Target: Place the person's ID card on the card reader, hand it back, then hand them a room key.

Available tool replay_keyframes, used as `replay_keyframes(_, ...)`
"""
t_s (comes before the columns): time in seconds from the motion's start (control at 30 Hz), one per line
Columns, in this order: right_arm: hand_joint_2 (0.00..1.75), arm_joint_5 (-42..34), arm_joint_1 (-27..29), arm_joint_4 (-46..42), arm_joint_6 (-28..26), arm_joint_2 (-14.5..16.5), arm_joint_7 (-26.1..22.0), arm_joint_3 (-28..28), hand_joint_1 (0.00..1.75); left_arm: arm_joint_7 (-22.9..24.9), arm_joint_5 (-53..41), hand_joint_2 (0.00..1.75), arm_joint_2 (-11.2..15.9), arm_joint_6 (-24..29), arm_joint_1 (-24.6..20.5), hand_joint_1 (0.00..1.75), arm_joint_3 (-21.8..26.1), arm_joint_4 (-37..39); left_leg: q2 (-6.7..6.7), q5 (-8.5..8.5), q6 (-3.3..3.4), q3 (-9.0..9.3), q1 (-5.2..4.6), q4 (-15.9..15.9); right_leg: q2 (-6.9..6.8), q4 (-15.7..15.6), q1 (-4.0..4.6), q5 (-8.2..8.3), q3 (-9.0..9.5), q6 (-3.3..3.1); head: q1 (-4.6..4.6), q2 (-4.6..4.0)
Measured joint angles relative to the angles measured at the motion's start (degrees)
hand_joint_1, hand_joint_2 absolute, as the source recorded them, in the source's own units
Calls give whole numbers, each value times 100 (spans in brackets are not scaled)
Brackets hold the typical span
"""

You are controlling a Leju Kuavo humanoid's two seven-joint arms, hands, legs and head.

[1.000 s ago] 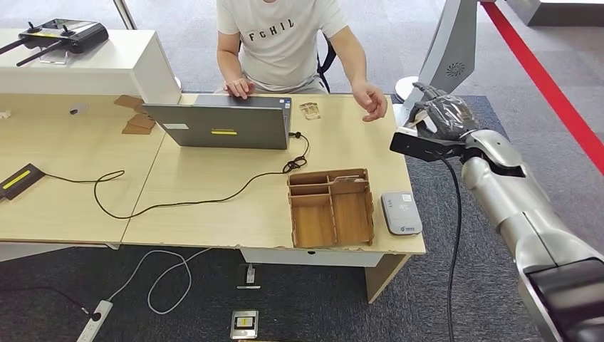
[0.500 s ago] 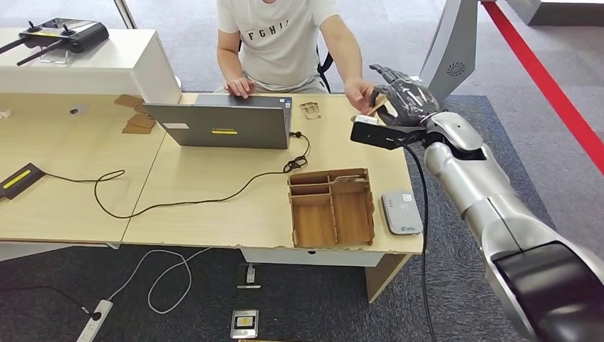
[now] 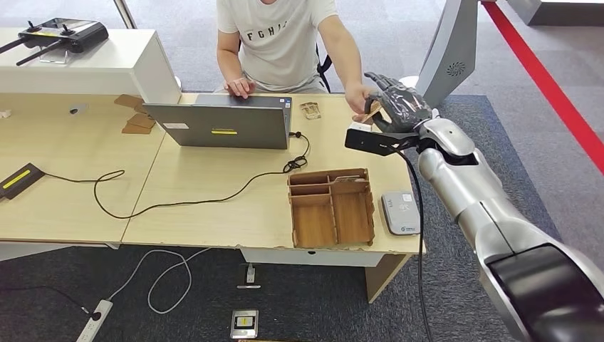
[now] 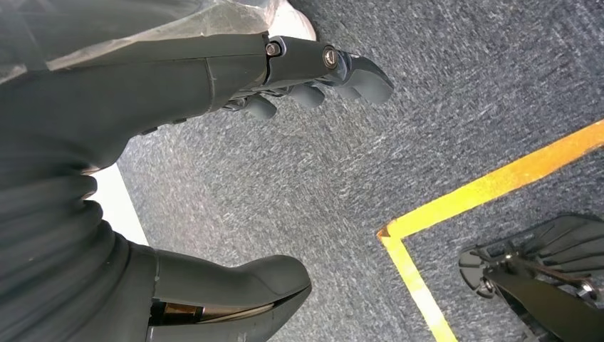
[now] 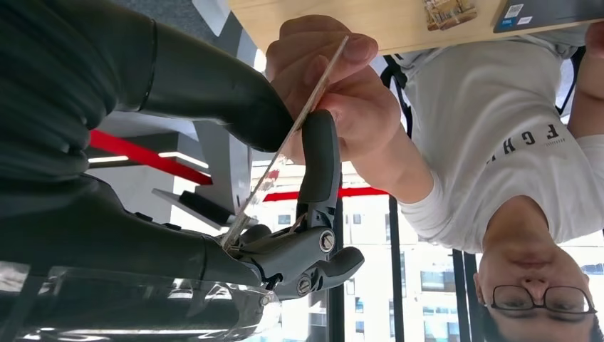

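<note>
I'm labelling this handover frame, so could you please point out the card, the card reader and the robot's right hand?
card (image 5: 285, 146): right wrist view, on its thin edge between thumb and fingers.
card reader (image 3: 401, 212): head view, on its grey top face.
right hand (image 3: 396, 108): head view, on the back of the hand.

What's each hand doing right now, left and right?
Left hand: open, holding nothing, hanging over the carpet.
Right hand: thumb and finger pinch the card; the person's hand grips the card's other end.

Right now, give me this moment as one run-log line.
phase: ID card handover | right hand: pinching ID card, person's hand also holding it | left hand: hanging, holds nothing | card reader: bare
</note>
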Motion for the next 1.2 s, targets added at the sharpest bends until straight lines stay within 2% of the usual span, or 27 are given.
replay_keyframes(0.03, 0, 7, 10, 1, 1, 1, -11, -1, 0, 0, -5, 175, -7, 5, -1, 0, -4, -1, 0, 0, 0, 0, 0, 0, 0, 0, 0, 0, -1, 0, 0, 0)
replay_keyframes(0.17, 0, 83, 39, 1, 64, 2, -155, -20, 0, 6, -21, 175, -36, 10, -6, 0, -27, -3, 0, 0, 0, -1, 0, -1, 0, 0, 0, 0, -2, 0, 0, 0)
replay_keyframes(0.4, 0, 403, 50, -18, 108, 52, -55, -43, 0, 105, -15, 175, -66, 10, -6, 0, -77, -6, 0, 0, 0, -1, 0, 0, 1, 1, 1, 0, -1, 0, 0, 0)
replay_keyframes(0.63, 0, 453, 126, -401, -19, -39, -272, -196, 0, 112, -23, 175, -67, 2, 3, 0, -97, -6, 0, 0, 0, -1, 0, 0, 0, 0, 0, 0, -2, 0, 0, 0)
replay_keyframes(0.7, 0, 398, 155, -593, 221, -111, -332, -254, 0, 105, -30, 175, -66, -10, 4, 0, -101, -6, 0, 0, 0, -1, -1, 0, 0, 0, 0, 0, -2, 0, 1, 0)
replay_keyframes(1.0, 0, 201, 238, -2169, 2118, -682, -254, -378, 0, -5, -49, 175, -52, -46, 35, 0, -113, -4, -1, 0, 1, -1, -2, 1, 1, 0, -4, 1, -4, 0, -1, 0)
replay_keyframes(1.1, 0, 216, -5, -2735, 2651, -911, -259, -377, 0, -23, -14, 175, -26, -58, 49, 0, -113, -2, -1, 0, 1, -4, -4, 2, 1, 1, -6, 2, -8, 1, -1, 0)
replay_keyframes(1.2, 0, 281, -652, -3052, 2961, -1085, -444, -350, 0, -34, 11, 175, 11, -60, 61, 0, -113, 2, -1, 1, 1, -13, -8, 1, 2, 5, -10, 3, -18, 1, -1, 0)
